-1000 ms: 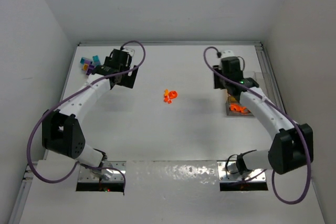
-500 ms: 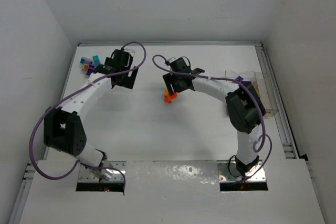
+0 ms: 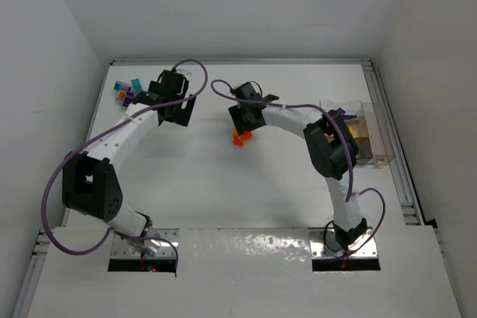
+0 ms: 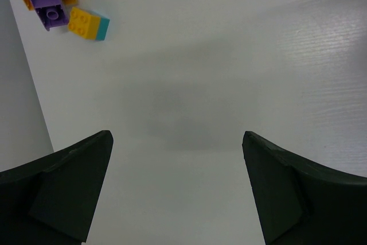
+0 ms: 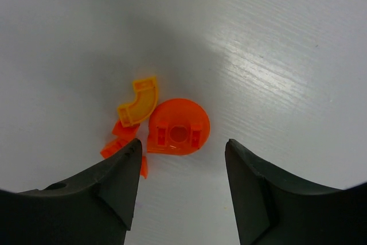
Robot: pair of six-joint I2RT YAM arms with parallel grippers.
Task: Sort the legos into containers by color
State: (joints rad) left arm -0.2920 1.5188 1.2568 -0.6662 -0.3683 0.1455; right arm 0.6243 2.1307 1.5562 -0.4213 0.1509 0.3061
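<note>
Orange legos (image 5: pixel 178 133) lie on the table (image 3: pixel 186 184), well apart from the containers (image 3: pixel 370 143), and the right gripper (image 5: pixel 182 148), swung over from there, now straddles them with jaws apart, apparently not yet touching, so another pick looms; the left gripper (image 4: pixel 178 139) hangs spread.

Bright even light, soft shadows, glare on tabletop (image 5: pixel 275 78).

White table (image 3: pixel 201 184), surface flat. Mid-table lies a heap of orange legos (image 3: pixel 239 138): a round disc piece (image 5: pixel 178 127) with a curved yellow-orange piece (image 5: pixel 139 101) just beside it. Well left of the heap and farther back lie purple, yellow and teal bricks (image 3: pixel 127 91). Well right of the heap stand the clear containers (image 3: pixel 370 141).
</note>
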